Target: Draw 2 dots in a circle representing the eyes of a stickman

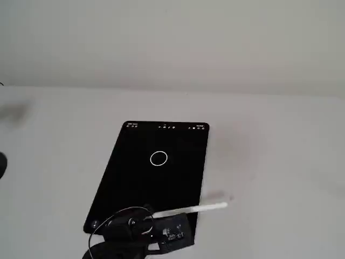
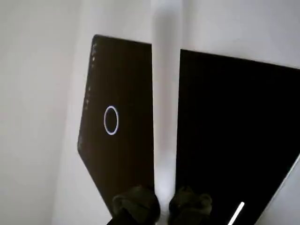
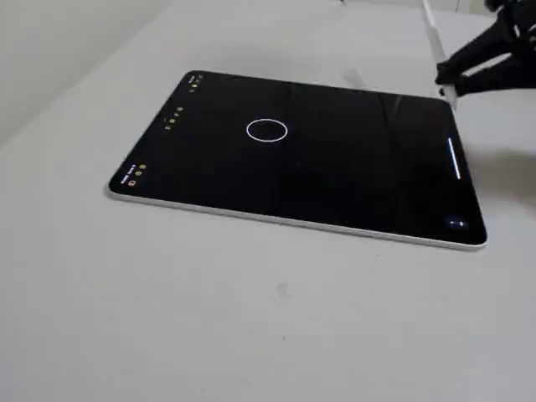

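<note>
My arm (image 1: pixel 135 232) is matte black plastic, a thin black cable (image 1: pixel 108 222) looping over it; small white markings (image 1: pixel 172 233) sit on one block.

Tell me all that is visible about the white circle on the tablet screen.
The circle is a thin white ring outline drawn on the black screen of the tablet, which lies flat on a pale table. It is small against the screen and sits nearer the end with the row of small icons. Its inside is empty black: no dots are visible. Nothing touches it; the white stylus is away from it.
</note>
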Robot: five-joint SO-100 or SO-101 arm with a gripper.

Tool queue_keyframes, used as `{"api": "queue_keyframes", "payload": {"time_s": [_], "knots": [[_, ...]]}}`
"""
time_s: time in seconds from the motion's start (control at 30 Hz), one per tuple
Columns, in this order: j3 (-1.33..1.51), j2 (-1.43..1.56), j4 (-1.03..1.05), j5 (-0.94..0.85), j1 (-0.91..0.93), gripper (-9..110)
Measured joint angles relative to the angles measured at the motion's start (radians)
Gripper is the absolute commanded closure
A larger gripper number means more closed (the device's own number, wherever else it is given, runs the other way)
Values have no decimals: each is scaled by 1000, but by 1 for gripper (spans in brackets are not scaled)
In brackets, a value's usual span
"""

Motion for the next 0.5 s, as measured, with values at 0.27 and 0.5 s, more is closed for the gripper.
{"api": "queue_keyframes", "payload": {"time_s": [0.27,0.5], "knots": [[0,0,-106,-249,-28,102],[0,0,-276,-581,-132,102]]}}
